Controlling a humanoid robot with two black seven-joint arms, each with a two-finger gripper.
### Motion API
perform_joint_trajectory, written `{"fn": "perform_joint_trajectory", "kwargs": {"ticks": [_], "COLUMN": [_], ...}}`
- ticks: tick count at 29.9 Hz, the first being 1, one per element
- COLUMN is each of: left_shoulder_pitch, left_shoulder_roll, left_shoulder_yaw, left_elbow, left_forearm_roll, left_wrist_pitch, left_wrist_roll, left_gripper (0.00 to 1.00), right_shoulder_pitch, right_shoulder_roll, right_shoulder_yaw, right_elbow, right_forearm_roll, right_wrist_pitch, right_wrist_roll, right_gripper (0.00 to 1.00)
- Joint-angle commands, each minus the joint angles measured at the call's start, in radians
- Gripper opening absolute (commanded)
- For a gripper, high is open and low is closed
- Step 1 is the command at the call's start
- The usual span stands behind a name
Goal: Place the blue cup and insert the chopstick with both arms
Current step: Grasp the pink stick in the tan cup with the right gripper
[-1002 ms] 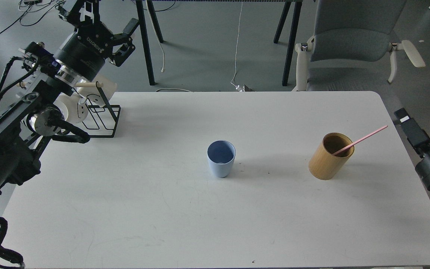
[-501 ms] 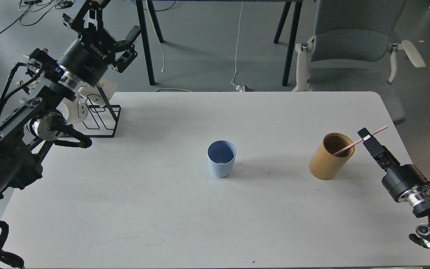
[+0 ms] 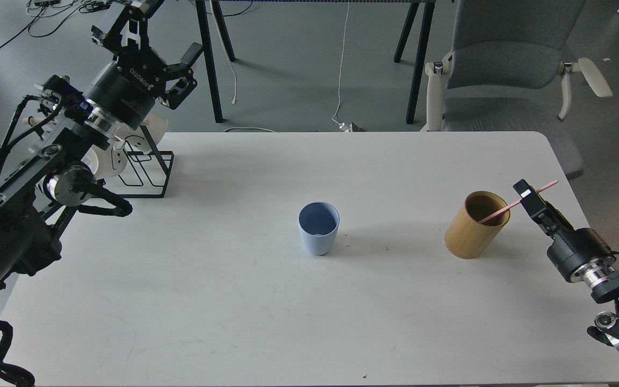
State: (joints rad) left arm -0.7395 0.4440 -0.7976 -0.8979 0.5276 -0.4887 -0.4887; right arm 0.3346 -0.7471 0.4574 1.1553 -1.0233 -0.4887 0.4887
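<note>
My right pincer (image 3: 525, 194) has come in fast from the table's right edge: a sec ago the pincer and its tip already showed at the right edge, half a sec ago the tip reached the pink chopstick (image 3: 519, 202), and now it has nudged a bit further up and in, sitting right at the stick's free upper part. It's small and dark in view, so I can't tell if the fingers are apart or pinched, or whether they touch the stick at all. The stick hasn't shifted btwn frames, so I judge it hasn't been lifted yet.

My left pincer (image 3: 143, 40) has sunk a little and hangs w/ fingers spread and nothing in them, above the black wire rack (image 3: 151, 172) at the table's back left corner, well apart from the blue cup (image 3: 318, 228).

What that means: cup part looks done, since the cup stands upright mid-table w/ mouth up. Pick-up of the stick is the step in hand; insertion not yet done.

How the things look: the cup is pale matte blue, darker inside, tapering to its base, empty. The chopstick is thin, straight, pink, leaning out of the tan wooden holder (image 3: 476, 226) toward the right, lower end hidden inside. The holder itself tilts slightly in view. Cup and holder are well apart.
</note>
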Motion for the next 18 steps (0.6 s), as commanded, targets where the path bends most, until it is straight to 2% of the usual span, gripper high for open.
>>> {"fn": "perform_joint_trajectory", "kwargs": {"ticks": [1,5,9,15,18], "left_shoulder_pitch": [0.000,0.002,0.003,0.011,0.011], "left_shoulder_roll": [0.001,-0.001,-0.001,-0.001,-0.002], "left_shoulder_yaw": [0.000,0.001,0.001,0.001,0.000], "left_elbow": [0.004,0.005,0.004,0.004,0.005], "left_forearm_roll": [0.000,-0.001,-0.001,-0.001,-0.001], "left_wrist_pitch": [0.000,0.000,0.000,0.000,0.000], "left_wrist_roll": [0.000,0.000,0.000,0.000,0.000], "left_gripper": [0.98,0.98,0.98,0.98,0.98], "right_shoulder_pitch": [0.001,0.003,0.006,0.007,0.014], "right_shoulder_roll": [0.003,0.002,0.002,-0.012,-0.055], "right_shoulder_yaw": [0.000,0.000,0.000,0.001,0.007], "right_elbow": [0.000,0.000,0.001,0.012,0.023], "right_forearm_roll": [0.000,0.000,-0.001,-0.001,0.002], "right_wrist_pitch": [0.000,0.000,0.000,0.000,0.000], "right_wrist_roll": [0.000,0.000,0.000,0.000,0.000], "right_gripper": [0.18,0.12,0.02,0.00,0.00]}}
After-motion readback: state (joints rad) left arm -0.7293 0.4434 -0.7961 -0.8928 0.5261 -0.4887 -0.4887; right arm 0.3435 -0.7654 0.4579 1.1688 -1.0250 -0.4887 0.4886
